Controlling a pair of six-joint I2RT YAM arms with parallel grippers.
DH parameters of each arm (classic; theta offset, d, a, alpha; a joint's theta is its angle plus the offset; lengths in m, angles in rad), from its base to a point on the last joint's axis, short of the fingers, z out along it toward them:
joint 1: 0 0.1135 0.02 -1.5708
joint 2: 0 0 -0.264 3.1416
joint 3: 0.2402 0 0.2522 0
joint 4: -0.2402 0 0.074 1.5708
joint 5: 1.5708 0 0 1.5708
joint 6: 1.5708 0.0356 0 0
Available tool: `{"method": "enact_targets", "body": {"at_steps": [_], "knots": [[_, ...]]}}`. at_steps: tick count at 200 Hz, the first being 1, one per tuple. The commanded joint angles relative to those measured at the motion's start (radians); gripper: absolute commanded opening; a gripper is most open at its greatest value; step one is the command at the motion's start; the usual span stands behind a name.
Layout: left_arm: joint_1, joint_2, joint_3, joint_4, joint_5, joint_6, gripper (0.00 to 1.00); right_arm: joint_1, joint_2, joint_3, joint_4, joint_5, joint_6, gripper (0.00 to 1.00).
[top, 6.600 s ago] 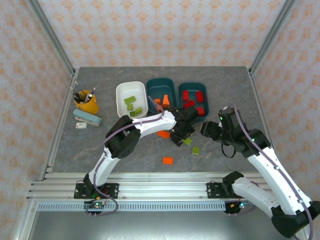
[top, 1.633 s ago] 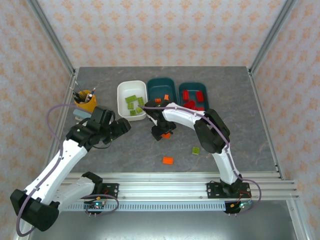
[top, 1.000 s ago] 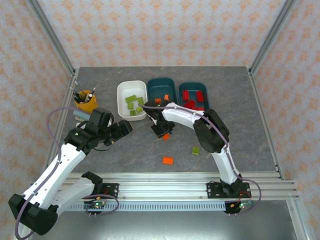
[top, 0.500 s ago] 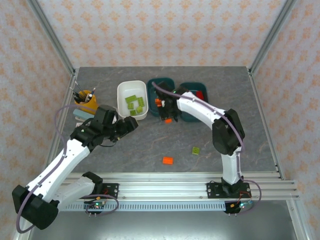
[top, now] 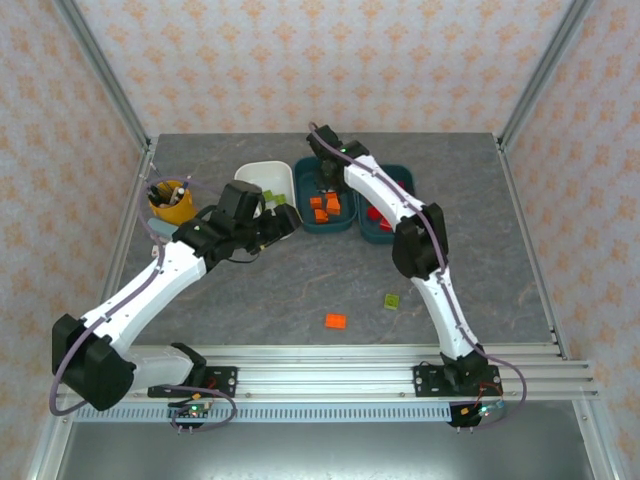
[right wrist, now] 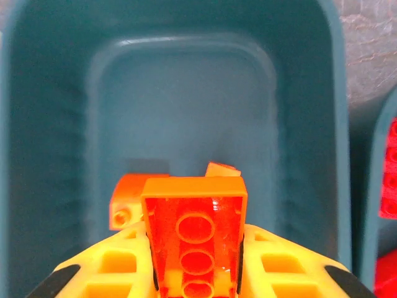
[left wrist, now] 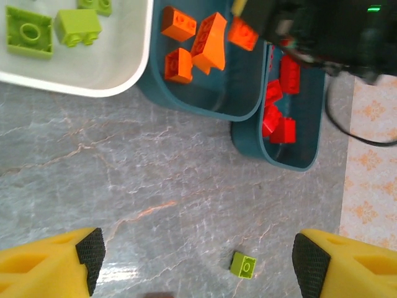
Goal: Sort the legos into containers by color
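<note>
My right gripper (right wrist: 193,261) is shut on an orange lego (right wrist: 193,217), underside up, and holds it over the middle teal container (right wrist: 186,93), where other orange legos (right wrist: 127,200) lie. From above, the right gripper (top: 326,180) hangs over that container (top: 322,222). The white container (left wrist: 74,81) holds lime legos (left wrist: 28,31); the right teal container (top: 388,232) holds red legos (left wrist: 279,99). My left gripper (top: 285,222) stands open above the table near the white container's front. Far below, between its fingertips (left wrist: 90,248), a loose lime lego (left wrist: 242,265) lies on the table.
A loose orange lego (top: 336,321) and the lime lego (top: 392,299) lie on the grey table in front of the containers. A yellow-orange pen cup (top: 172,204) stands at the left. The right arm arches over the two teal containers.
The right gripper lifted the orange lego off the table and carried it back over the middle teal container. The left arm swung right and forward toward the containers, still open.
</note>
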Motion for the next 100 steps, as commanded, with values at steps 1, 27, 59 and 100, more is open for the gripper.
{"method": "enact_targets", "body": {"at_steps": [1, 27, 59, 100], "knots": [[-0.017, 0.018, 0.045, 0.027, -0.048, 0.009, 0.82, 0.0, 0.03, 0.079, -0.024, 0.063, -0.011, 0.28], [-0.02, 0.009, 0.036, 0.012, -0.056, 0.014, 0.82, 0.001, 0.036, 0.086, 0.046, 0.042, -0.014, 0.28], [-0.02, -0.013, 0.009, -0.001, -0.066, 0.015, 0.82, 0.0, 0.077, 0.125, 0.066, 0.026, 0.004, 0.29], [-0.02, -0.019, 0.007, -0.011, -0.073, 0.016, 0.82, -0.021, 0.146, 0.162, 0.125, -0.056, 0.068, 0.33]]}}
